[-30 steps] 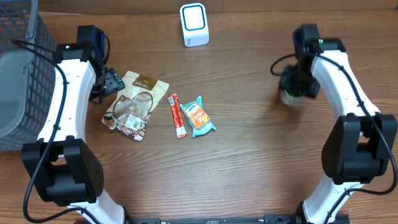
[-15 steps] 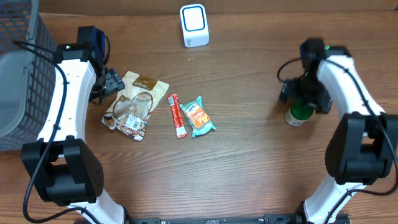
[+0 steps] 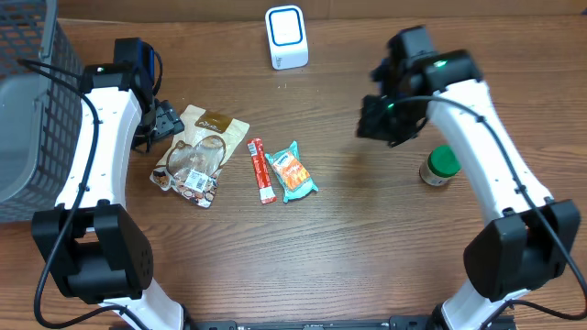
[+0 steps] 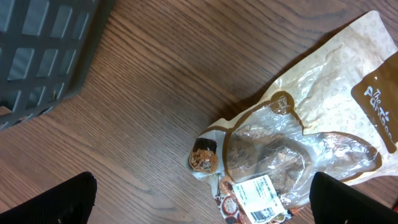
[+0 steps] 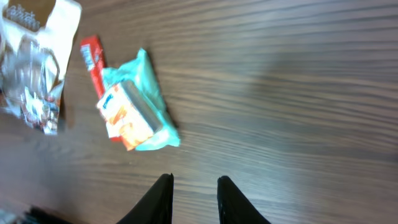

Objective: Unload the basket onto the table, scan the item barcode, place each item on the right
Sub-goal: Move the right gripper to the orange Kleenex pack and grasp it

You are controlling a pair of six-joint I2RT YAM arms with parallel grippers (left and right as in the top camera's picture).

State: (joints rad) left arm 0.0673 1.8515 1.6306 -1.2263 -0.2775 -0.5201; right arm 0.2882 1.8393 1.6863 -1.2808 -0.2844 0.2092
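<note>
Three items lie left of centre: a brown snack bag [image 3: 197,154] with its barcode label [image 4: 264,198] facing up, a red stick pack [image 3: 260,170] and a teal-and-orange packet [image 3: 293,171]. The white barcode scanner [image 3: 286,37] stands at the back. A green-lidded jar [image 3: 440,166] stands alone at the right. My left gripper [image 3: 163,119] hangs wide open over the bag's left end [image 4: 202,202], holding nothing. My right gripper [image 3: 383,121] hovers over bare wood right of the teal packet [image 5: 134,115]; its jaws [image 5: 194,186] stand a narrow gap apart with nothing between them.
A dark mesh basket [image 3: 23,110] fills the far left edge, and its corner [image 4: 50,56] shows in the left wrist view. The red stick [image 5: 93,59] and snack bag [image 5: 34,68] lie beyond the teal packet in the right wrist view.
My right gripper let go of the green-lidded jar, left it standing at the right, and swung left toward the table's middle with its jaws narrowing. The left arm has not moved.
</note>
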